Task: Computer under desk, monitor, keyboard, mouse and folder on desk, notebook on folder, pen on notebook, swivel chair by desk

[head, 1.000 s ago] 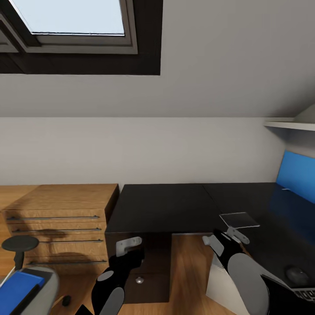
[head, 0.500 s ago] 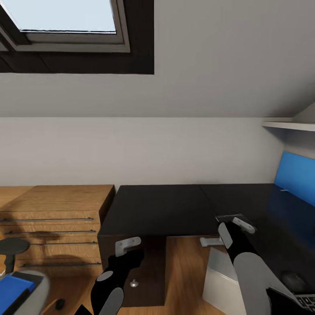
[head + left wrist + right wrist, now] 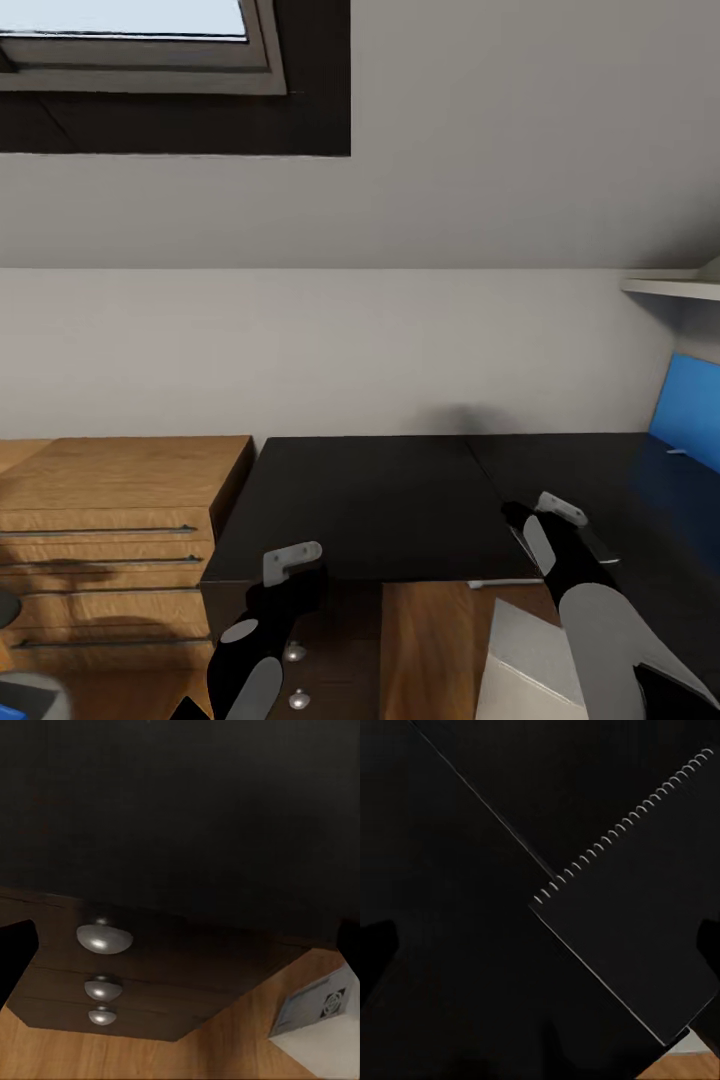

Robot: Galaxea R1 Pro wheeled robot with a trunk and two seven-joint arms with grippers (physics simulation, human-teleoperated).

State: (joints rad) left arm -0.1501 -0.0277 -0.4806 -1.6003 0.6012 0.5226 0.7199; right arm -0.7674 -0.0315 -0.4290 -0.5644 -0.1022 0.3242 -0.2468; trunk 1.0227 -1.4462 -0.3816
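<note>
The right gripper (image 3: 548,515) is over the front part of the desk (image 3: 380,490), and it hangs empty over the notebook (image 3: 637,937): in the right wrist view a dark spiral-bound sheet lies on the desk below the fingers, its wire coils along one edge. So this gripper is open, I judge, with nothing between its fingers. In the head view the notebook shows only as a thin edge beside the gripper, flat on the desk top.

The left gripper (image 3: 290,565) hangs in front of the drawer pedestal (image 3: 105,967) with its silver knobs, and holds nothing; whether its fingers are apart I cannot tell.

At the right end of the desk stands something bright blue (image 3: 690,410). The pale grey computer (image 3: 530,660) stands on the floor under the desk.

The step in hand seems to be moving up to the desk, where the notebook already lies. Next it must go on top of the folder, so the gripper needs to find the folder first then pick up the notebook and lower it flat.
</note>
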